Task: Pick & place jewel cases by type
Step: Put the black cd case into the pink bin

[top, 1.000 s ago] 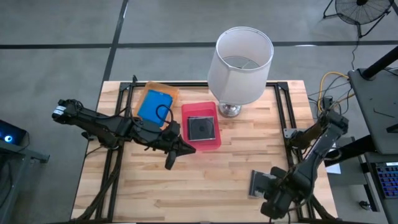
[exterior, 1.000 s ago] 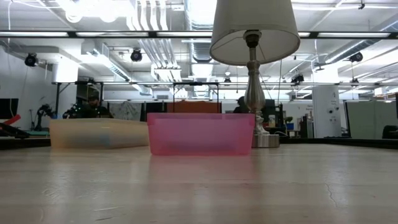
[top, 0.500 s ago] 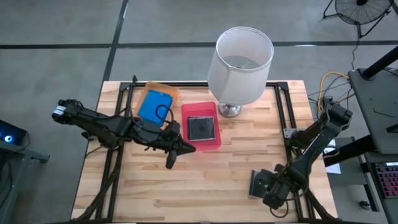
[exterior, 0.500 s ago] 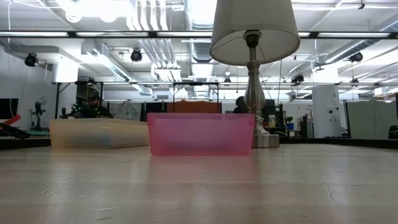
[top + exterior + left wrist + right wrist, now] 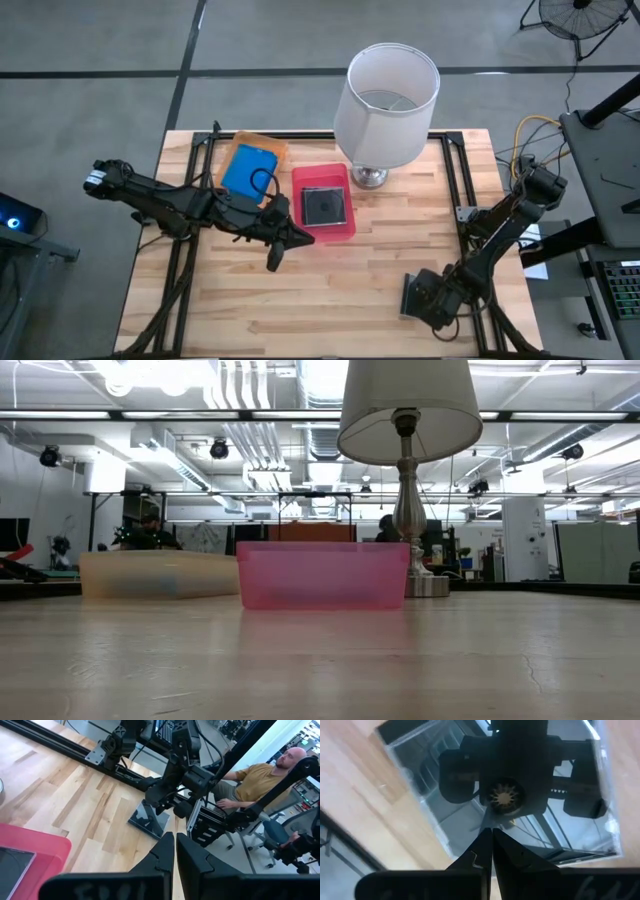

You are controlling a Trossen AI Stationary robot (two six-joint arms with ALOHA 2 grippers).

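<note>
A dark grey and clear jewel case lies flat on the table near its front right corner and fills the right wrist view. My right gripper is shut and points down over it. A blue jewel case lies in the orange tray. A dark one lies in the pink tray. My left gripper waits shut in the air beside the pink tray's near edge, holding nothing. My right gripper comes at the case from above, its shut fingertips over the clear lid just beside the round hub. I cannot tell whether the tips touch the lid. The case lies flat on the table.
A lamp with a white shade stands at the far middle, its metal foot next to the pink tray. Black rails run along the table's sides. A person in a yellow shirt sits beyond the table's right side. Bare wood lies between the arms.
My right gripper has come down toward the jewel case on the table, shifting a little toward the table's left and far edges and rolling slightly. It has stayed shut. The case has not moved.
</note>
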